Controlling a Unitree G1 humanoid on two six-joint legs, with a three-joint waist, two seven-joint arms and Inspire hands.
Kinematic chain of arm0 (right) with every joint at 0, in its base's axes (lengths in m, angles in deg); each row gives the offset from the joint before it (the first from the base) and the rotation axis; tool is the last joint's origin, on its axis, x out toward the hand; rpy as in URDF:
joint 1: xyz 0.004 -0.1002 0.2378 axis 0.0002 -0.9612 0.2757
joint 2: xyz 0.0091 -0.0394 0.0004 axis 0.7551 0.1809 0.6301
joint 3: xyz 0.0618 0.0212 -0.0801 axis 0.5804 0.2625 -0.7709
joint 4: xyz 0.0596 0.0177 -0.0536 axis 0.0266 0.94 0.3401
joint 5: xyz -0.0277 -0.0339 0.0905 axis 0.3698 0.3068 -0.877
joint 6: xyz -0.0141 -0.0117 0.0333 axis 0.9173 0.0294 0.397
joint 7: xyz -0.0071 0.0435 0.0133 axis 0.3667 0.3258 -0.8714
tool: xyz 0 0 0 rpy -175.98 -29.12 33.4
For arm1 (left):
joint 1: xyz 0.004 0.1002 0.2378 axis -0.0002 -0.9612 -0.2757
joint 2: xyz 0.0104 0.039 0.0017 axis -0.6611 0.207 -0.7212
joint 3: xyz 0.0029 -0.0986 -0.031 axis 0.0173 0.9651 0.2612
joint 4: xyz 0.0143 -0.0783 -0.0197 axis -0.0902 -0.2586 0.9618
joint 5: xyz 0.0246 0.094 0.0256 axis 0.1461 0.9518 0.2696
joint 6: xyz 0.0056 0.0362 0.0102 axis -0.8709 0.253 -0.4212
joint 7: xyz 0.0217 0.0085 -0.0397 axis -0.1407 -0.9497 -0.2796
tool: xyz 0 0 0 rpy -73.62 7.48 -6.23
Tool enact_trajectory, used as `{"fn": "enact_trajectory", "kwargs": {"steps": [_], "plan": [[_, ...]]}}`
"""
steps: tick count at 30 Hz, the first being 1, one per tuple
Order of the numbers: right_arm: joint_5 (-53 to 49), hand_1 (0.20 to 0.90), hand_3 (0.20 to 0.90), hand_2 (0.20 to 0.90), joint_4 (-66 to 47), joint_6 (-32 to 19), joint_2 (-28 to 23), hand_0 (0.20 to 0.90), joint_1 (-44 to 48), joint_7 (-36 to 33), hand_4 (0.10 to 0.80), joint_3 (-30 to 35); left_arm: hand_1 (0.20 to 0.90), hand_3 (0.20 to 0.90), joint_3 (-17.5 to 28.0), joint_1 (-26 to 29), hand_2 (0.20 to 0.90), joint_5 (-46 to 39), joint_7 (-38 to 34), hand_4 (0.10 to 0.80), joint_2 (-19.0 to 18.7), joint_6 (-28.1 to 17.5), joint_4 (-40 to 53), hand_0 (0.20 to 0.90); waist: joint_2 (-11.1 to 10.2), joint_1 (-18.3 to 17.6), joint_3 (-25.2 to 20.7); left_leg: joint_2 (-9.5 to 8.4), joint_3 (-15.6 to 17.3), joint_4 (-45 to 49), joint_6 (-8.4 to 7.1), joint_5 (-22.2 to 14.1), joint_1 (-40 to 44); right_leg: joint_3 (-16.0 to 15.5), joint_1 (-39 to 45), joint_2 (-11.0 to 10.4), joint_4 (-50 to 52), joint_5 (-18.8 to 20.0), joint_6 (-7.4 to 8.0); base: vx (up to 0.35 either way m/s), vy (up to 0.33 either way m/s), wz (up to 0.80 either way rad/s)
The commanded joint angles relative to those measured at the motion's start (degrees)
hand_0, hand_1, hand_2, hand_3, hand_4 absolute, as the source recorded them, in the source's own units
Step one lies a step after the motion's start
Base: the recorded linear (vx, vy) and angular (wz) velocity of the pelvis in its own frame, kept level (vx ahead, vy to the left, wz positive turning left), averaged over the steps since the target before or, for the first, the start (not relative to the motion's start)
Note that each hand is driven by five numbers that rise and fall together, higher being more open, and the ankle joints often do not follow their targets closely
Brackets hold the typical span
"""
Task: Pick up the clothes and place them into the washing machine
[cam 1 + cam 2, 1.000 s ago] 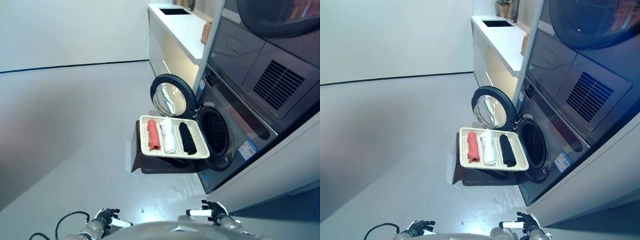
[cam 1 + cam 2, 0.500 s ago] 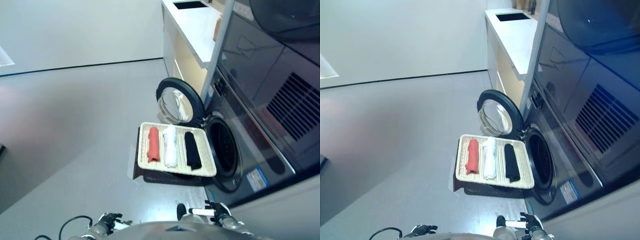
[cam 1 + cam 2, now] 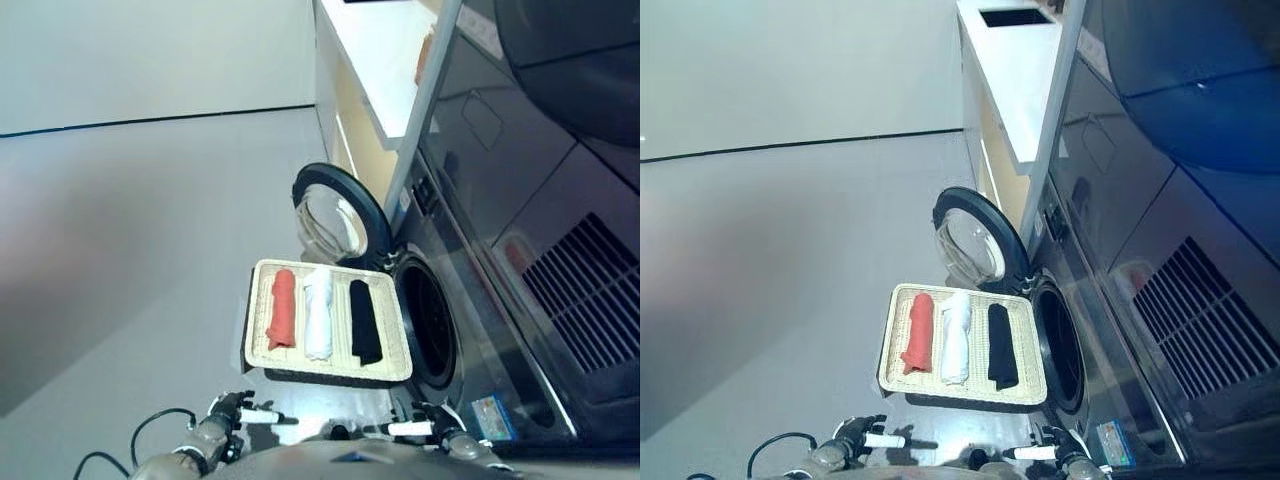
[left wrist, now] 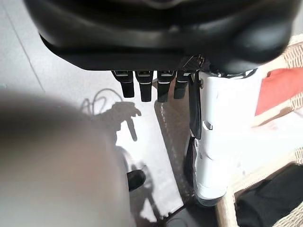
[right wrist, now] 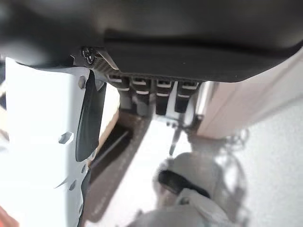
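Wicker tray [image 3: 258, 345] on a dark stand just beside the open washing machine [image 3: 428, 320], round door [image 3: 335, 212] swung wide. Red roll [image 3: 281, 309], white roll [image 3: 318, 313] and black roll [image 3: 363, 321] side by side in the tray, untouched. Left hand [image 3: 228, 413] and right hand [image 3: 432, 428] in front of the body, fingers relaxed, holding nothing.

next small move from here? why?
Probably reach the right hand forward toward the black roll, the garment nearest the washer's open drum. Both hands, left hand included, are in front of the body, short of the wicker tray, fingers straight and empty. The red roll and white roll also lie untouched, and the door is swung open, so nothing blocks loading.
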Motion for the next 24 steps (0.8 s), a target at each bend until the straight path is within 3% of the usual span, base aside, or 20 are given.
{"fn": "enact_trajectory", "kwargs": {"steps": [1, 3, 4, 7, 13, 14, 15, 16, 17, 19, 20, 21, 22, 23, 24], "plan": [[0.50, 0.900, 0.900, 0.900, -0.29, -1.72, -1.69, 0.900, 2.17, -1.13, 0.800, -0.34, 0.900, 0.900, -0.71, -0.76, 0.900, 0.42, -1.83, 0.800, -2.73, -1.46, 0.55, 0.900, -1.30, 2.01, 0.54, 0.28, 3.46, -11.37, 6.21, 9.65, -5.12, 5.69, -1.12, 0.16, 0.30, 2.63, 6.79, 0.163, 0.005, -0.16], [0.25, 0.900, 0.900, 0.900, -0.26, -2.15, -1.63, 0.900, 1.96, -1.22, 0.800, 0.17, 0.900, 0.900, 0.35, -1.53, 0.900, 0.74, -2.17, 0.800, -3.15, -1.59, -0.66, 0.900, -0.27, 3.14, 0.66, 1.87, 4.66, -24.91, 5.18, 9.87, -6.56, 6.95, 1.49, 1.37, -0.59, 0.70, 7.13, 0.264, 0.027, -0.36], [0.25, 0.900, 0.900, 0.900, -0.27, -2.16, -1.64, 0.900, 1.91, -1.22, 0.800, 0.16, 0.900, 0.900, 0.34, -1.57, 0.900, 0.75, -2.18, 0.800, -3.14, -1.59, -0.66, 0.900, -0.38, 3.28, 0.89, 1.83, 4.86, -25.25, 5.22, 9.87, -5.99, 7.10, 1.88, 1.25, -0.67, 0.59, 7.13, 0.261, 0.044, -0.20], [-0.48, 0.900, 0.900, 0.900, 0.43, -2.51, -1.82, 0.900, 0.91, -1.56, 0.800, 1.52, 0.900, 0.900, 0.81, -2.49, 0.900, 1.27, -2.06, 0.800, -3.06, -1.76, -1.25, 0.900, 1.97, 4.84, 0.65, 1.76, 3.62, -39.46, 3.40, 14.56, -9.00, 10.29, 6.27, 2.87, -1.59, -2.11, 7.41, 0.334, 0.059, -0.25], [-1.40, 0.900, 0.900, 0.900, 1.14, -2.17, -1.39, 0.900, 0.42, -0.56, 0.800, 2.72, 0.900, 0.900, 0.37, -2.98, 0.900, 2.15, -1.24, 0.800, -2.87, -1.89, -1.44, 0.900, 2.88, 5.11, -1.89, 1.29, 5.85, -40.22, 3.43, 14.24, -6.88, 12.24, 9.81, 0.87, -1.76, -4.78, 8.45, 0.227, 0.139, -0.72], [-1.87, 0.900, 0.900, 0.900, 1.46, -1.94, -1.00, 0.900, 0.25, -0.36, 0.800, 3.27, 0.900, 0.900, -0.28, -2.40, 0.900, 2.60, -1.04, 0.800, -3.20, -2.03, -1.22, 0.900, 2.37, 4.73, -3.05, 0.97, 7.46, -39.67, 3.98, 13.17, -5.66, 12.10, 10.64, -0.96, -1.26, -5.52, 9.28, 0.250, 0.186, -0.60], [-1.87, 0.900, 0.900, 0.900, 1.46, -1.94, -0.98, 0.900, 0.25, -0.36, 0.800, 3.29, 0.900, 0.900, -0.30, -2.41, 0.900, 2.60, -1.04, 0.800, -3.22, -2.03, -1.22, 0.900, 2.27, 4.79, -3.00, 0.89, 7.55, -39.66, 4.01, 13.12, -5.57, 12.15, 10.73, -1.07, -1.27, -5.58, 9.30, 0.344, 0.251, -0.34], [-2.15, 0.900, 0.900, 0.900, 1.46, -1.76, -0.71, 0.900, 0.08, -0.16, 0.800, 3.74, 0.900, 0.900, -0.19, -1.87, 0.900, 2.31, -1.37, 0.800, -3.73, -2.16, -0.41, 0.900, 1.50, 4.78, -4.15, 0.03, 9.24, -38.28, 5.29, 11.08, -5.19, 12.07, 10.76, -3.05, 0.93, -5.66, 10.42, 0.178, 0.121, -0.19], [-2.15, 0.900, 0.900, 0.900, 1.46, -1.76, -0.69, 0.900, 0.07, -0.16, 0.800, 3.75, 0.900, 0.900, -0.20, -1.88, 0.900, 2.30, -1.37, 0.800, -3.76, -2.15, -0.39, 0.900, 1.42, 4.82, -4.16, -0.04, 9.32, -38.18, 5.32, 10.99, -5.21, 12.11, 10.76, -3.13, 0.94, -5.72, 10.44, 0.255, 0.171, -0.05], [-1.85, 0.900, 0.900, 0.900, 0.87, -1.67, -0.54, 0.900, 0.33, -0.25, 0.800, 4.24, 0.900, 0.900, -0.22, -0.85, 0.900, 1.49, -1.51, 0.800, -4.43, -2.49, 1.32, 0.900, 0.70, 5.11, -5.01, -1.33, 11.86, -36.00, 7.55, 7.78, -4.36, 11.88, 7.79, -5.25, 10.85, -3.70, 12.78, 0.208, 0.148, -0.15], [-1.85, 0.900, 0.900, 0.900, 0.87, -1.66, -0.53, 0.900, 0.33, -0.26, 0.800, 4.25, 0.900, 0.900, -0.23, -0.84, 0.900, 1.49, -1.51, 0.800, -4.44, -2.49, 1.32, 0.900, 0.65, 5.18, -5.04, -1.36, 11.95, -35.91, 7.56, 7.71, -4.43, 11.96, 7.65, -5.27, 11.05, -3.82, 12.79, 0.141, 0.127, -0.32], [-1.50, 0.900, 0.900, 0.900, 0.47, -1.67, -0.64, 0.900, 0.82, -0.27, 0.800, 4.10, 0.900, 0.900, -0.43, -0.37, 0.900, 1.29, -1.53, 0.800, -4.73, -2.53, 1.71, 0.900, 0.80, 5.00, -4.41, -1.36, 12.43, -35.30, 8.04, 6.85, -3.84, 11.58, 4.48, -5.26, 16.67, -0.74, 13.85, 0.013, 0.113, -0.30], [-0.97, 0.900, 0.900, 0.900, 0.31, -1.54, -1.05, 0.900, 2.30, -0.68, 0.800, 3.65, 0.900, 0.900, -1.44, 0.62, 0.900, 1.02, -1.59, 0.800, -5.47, -2.63, 2.62, 0.900, 1.91, 4.27, -2.08, -0.98, 12.29, -34.02, 8.76, 6.13, -2.93, 10.04, -0.80, -3.42, 24.06, 3.16, 15.17, 0.010, 0.111, -0.34], [-0.96, 0.900, 0.900, 0.900, 0.33, -1.54, -1.05, 0.900, 2.36, -0.68, 0.800, 3.66, 0.900, 0.900, -1.42, 0.67, 0.900, 1.02, -1.59, 0.800, -5.46, -2.62, 2.61, 0.900, 1.87, 4.23, -2.01, -1.03, 12.26, -33.93, 8.75, 6.07, -2.96, 10.02, -0.89, -3.45, 24.32, 3.00, 15.16, 0.003, 0.133, -0.21], [-0.22, 0.900, 0.900, 0.900, 0.39, -1.45, -1.29, 0.900, 3.02, -1.06, 0.800, 3.43, 0.900, 0.900, -1.82, 0.88, 0.900, 1.02, -1.58, 0.800, -5.66, -2.61, 2.70, 0.900, 2.74, 4.28, -1.22, -0.70, 11.96, -33.77, 8.97, 5.71, -2.38, 7.18, -3.68, -3.30, 26.32, 2.34, 14.72, 0.120, 0.101, -0.07]]}}
